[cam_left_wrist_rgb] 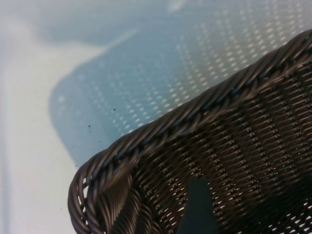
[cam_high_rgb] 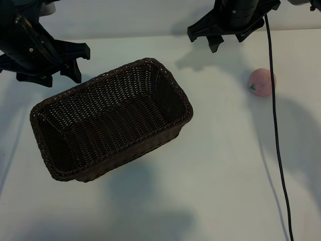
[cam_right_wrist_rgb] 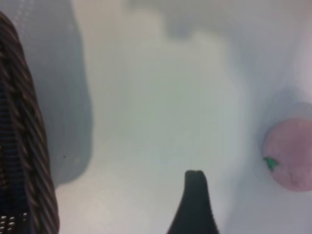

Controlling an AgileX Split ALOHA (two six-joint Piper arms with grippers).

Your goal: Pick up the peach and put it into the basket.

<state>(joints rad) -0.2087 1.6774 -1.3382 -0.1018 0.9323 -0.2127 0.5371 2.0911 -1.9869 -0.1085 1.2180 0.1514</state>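
Observation:
The peach (cam_high_rgb: 262, 82), a small pale-pink ball with a green leaf mark, lies on the white table at the right, well apart from the basket. The dark brown wicker basket (cam_high_rgb: 173, 93) sits slanted at centre-left and holds nothing. My right gripper (cam_high_rgb: 230, 40) hangs open at the table's far edge, behind and to the left of the peach, with nothing in it. In the right wrist view one dark finger (cam_right_wrist_rgb: 195, 204) shows, with the peach (cam_right_wrist_rgb: 291, 155) off to one side. My left gripper (cam_high_rgb: 57, 75) is open above the basket's far left corner; its finger (cam_left_wrist_rgb: 197, 209) hangs clear of the braided rim (cam_left_wrist_rgb: 195, 117).
A black cable (cam_high_rgb: 275, 125) runs from the right arm down the table's right side, passing just beside the peach. Bare white table lies between the basket and the peach and along the near edge.

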